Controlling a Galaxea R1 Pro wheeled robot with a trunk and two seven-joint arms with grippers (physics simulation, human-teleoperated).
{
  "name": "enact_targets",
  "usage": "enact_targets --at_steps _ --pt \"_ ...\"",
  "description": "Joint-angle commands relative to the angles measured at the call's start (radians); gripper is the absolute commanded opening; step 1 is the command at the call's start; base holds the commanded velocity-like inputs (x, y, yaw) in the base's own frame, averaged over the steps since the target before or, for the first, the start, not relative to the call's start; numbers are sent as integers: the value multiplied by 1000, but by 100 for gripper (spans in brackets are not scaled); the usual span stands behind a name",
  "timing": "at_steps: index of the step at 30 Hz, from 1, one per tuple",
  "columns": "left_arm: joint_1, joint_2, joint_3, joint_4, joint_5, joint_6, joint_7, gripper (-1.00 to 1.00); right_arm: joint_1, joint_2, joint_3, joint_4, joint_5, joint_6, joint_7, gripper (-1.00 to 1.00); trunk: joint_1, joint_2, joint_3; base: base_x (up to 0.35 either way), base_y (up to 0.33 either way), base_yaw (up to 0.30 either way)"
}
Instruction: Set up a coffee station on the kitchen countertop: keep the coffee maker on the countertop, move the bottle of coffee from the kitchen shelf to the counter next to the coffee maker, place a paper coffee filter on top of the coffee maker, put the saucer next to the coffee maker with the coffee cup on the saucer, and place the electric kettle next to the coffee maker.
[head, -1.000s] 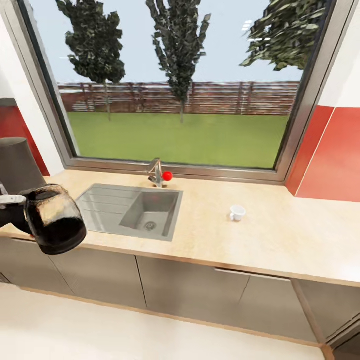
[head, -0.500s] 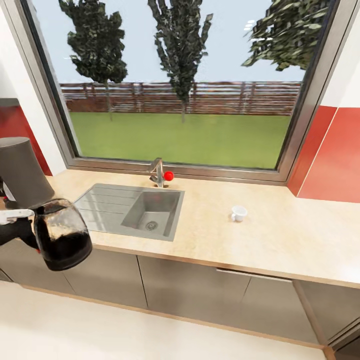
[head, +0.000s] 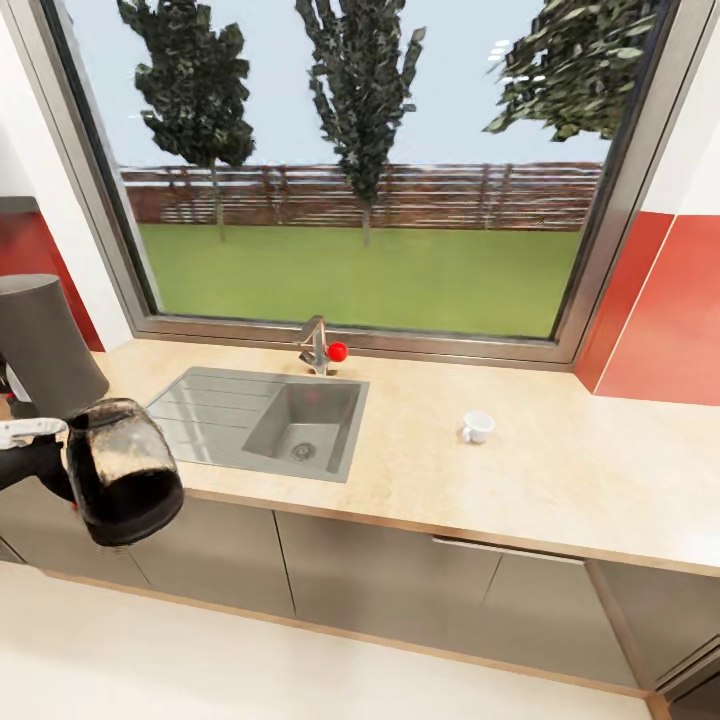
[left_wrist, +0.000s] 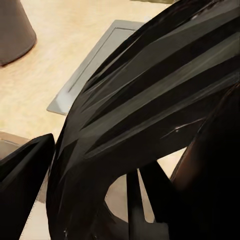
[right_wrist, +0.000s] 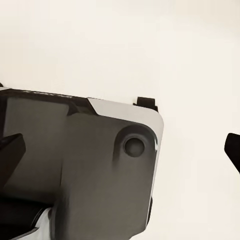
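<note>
Dark glass is filling most of the left wrist view: the carafe (left_wrist: 150, 115), close against the camera, with a black fingertip (left_wrist: 22, 162) jutting in beside it and the pale counter (left_wrist: 55, 55) and the corner of the sink (left_wrist: 95, 60) lying beyond. In the head view the carafe (head: 122, 485) is hanging off the counter's front edge at the far left, in front of the cabinet doors, standing nearly upright with its long axis running top to bottom and leaning slightly; its black handle is pointing left toward the left gripper (head: 35, 450), which is clasping that handle, though how far the jaws are closed around it cannot be made out. The lower half of the carafe is looking dark, as if filled. Just behind it the grey coffee maker (head: 45, 345) is standing upright on the counter (head: 560, 480) against the wall. Further along, the steel sink (head: 265, 420) is sitting under the window, with a tap (head: 315, 345) bearing a red knob behind it. Well to the right of the sink a small white cup (head: 477, 427) is standing upright on the counter, its handle facing left and toward the viewer. The right wrist view is showing one dark fingertip (right_wrist: 11, 150) at each edge, set wide apart with nothing between them, above a grey part of the robot's body (right_wrist: 95, 170) and pale floor (right_wrist: 150, 45). No readable writing or brand is showing on anything.
</note>
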Motion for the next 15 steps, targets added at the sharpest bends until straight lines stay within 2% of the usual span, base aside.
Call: enact_targets --at_steps 1,4,8,11,15 --pt "-29 0 2 -25 -6 60 -2 -100 -1 0 8 0 -10 -2 4 100 1 -2 -2 0 0 0" --pt "-72 2 1 -53 -7 112 20 -100 -1 0 8 0 -10 -1 3 100 1 -2 -2 0 0 0" --pt "-116 2 -3 -63 -12 129 72 -100 -1 0 8 0 -10 -2 3 100 1 -2 -2 0 0 0" --pt "-145 2 -4 -66 -25 132 151 -100 -1 -1 8 0 -10 -2 3 100 1 -2 -2 0 0 0" --pt "-150 -1 -5 -85 -29 125 280 -100 0 -1 8 0 -10 -3 4 100 1 -2 -2 0 0 0"
